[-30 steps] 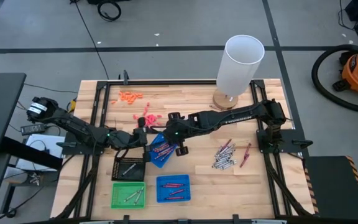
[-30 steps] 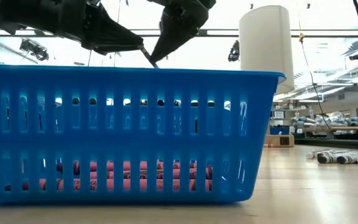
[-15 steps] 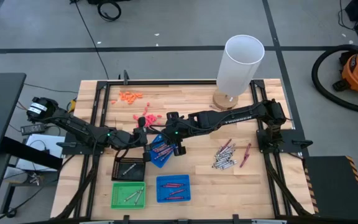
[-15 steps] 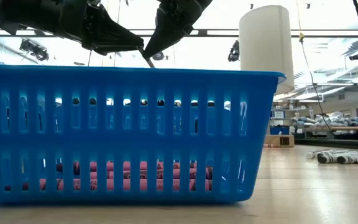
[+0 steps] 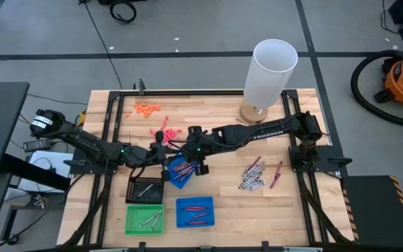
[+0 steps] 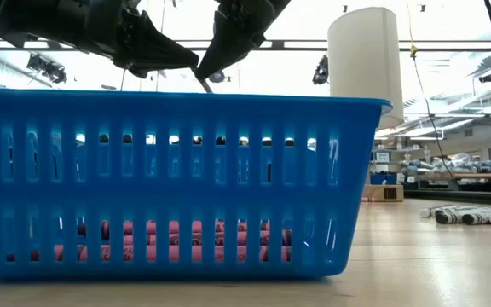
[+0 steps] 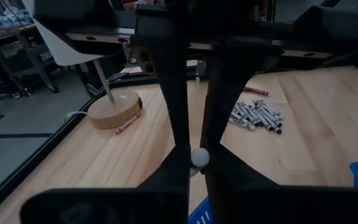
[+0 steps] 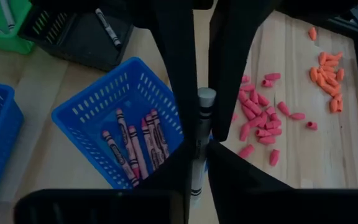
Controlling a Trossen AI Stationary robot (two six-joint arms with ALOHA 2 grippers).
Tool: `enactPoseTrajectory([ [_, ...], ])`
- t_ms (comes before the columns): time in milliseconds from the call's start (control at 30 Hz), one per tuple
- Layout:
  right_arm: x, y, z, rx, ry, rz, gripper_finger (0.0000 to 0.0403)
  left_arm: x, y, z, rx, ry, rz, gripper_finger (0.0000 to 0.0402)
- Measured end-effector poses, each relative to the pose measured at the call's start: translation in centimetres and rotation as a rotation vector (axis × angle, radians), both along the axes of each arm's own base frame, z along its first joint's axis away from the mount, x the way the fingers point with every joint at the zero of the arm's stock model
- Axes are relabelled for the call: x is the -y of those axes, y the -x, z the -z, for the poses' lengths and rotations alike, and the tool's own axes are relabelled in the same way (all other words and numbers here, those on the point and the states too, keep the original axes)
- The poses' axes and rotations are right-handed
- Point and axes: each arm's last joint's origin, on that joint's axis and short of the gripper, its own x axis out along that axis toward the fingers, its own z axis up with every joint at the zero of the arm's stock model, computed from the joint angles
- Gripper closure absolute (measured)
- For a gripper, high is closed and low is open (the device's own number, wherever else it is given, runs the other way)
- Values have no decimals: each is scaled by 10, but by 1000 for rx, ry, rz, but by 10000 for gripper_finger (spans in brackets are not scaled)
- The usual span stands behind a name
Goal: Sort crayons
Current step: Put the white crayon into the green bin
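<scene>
Low in the frame stand a green slotted plastic tray (image 5: 145, 219) and a blue one (image 5: 195, 212), sorted bins, I'd guess. Mid-frame, the right gripper (image 8: 197, 149) is clamped on a grey paper-wrapped crayon (image 8: 199, 134), the left gripper (image 7: 196, 158) pinching its end: seemingly a handover above the tilted blue basket (image 8: 89, 112) of maroon crayons. Right of centre, loose crayons (image 5: 254, 175) wait on the wooden table (image 5: 292, 210)

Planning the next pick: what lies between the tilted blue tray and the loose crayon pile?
In the high view, bare wood separates the tilted blue slotted tray from the grey and red crayon pile.
</scene>
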Motion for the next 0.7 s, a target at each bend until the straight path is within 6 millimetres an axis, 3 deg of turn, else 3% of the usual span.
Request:
enactPoseTrajectory([
  [267,-1,18,-2,-131,25,39,297,6,3,4,-37,6,22,358],
  [700,0,61,-15,-317,158,335,293,31,26,-8,-33,51,119,361],
])
